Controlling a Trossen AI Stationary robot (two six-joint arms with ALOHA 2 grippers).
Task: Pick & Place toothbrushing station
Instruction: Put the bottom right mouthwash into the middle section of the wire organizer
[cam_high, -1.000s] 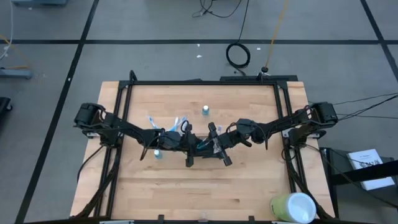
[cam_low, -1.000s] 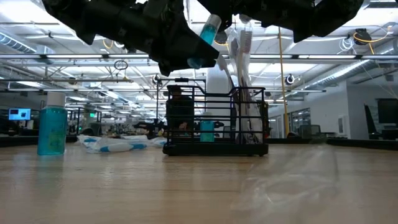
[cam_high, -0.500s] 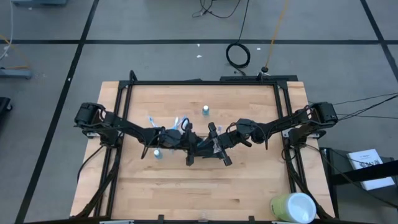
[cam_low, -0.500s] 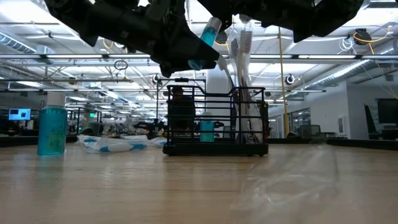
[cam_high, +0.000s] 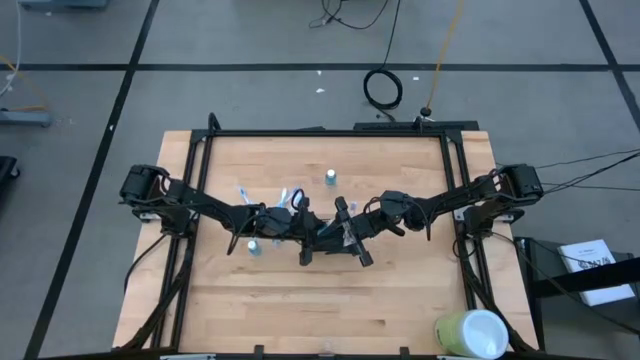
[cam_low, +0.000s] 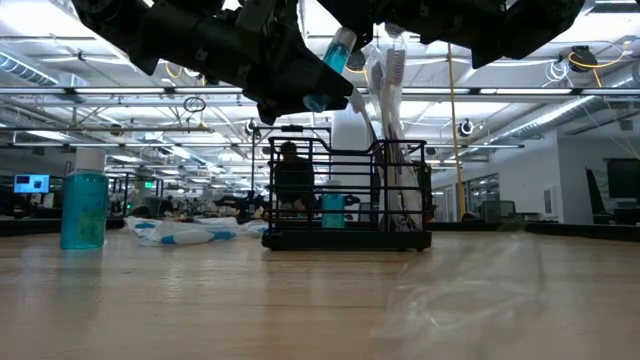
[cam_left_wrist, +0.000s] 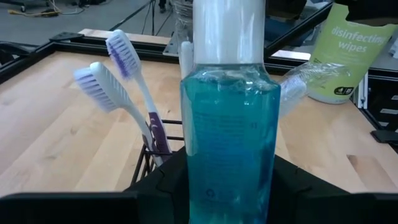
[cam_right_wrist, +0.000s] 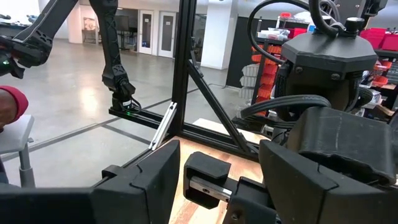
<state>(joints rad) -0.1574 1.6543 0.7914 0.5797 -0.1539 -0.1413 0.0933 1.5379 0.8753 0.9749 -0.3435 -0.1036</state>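
Black wire-mesh rectangular holder (cam_low: 346, 195), mid-table, is overhung by both arms. Clear blue-liquid bottle with white cap (cam_left_wrist: 229, 118) is clamped in the left gripper (cam_low: 300, 95) above it. White purple-bristled toothbrushes (cam_left_wrist: 127, 93) are stood inside. Right gripper (cam_right_wrist: 211, 180) is spread, empty. Second blue bottle (cam_low: 83, 207) is stood well apart.
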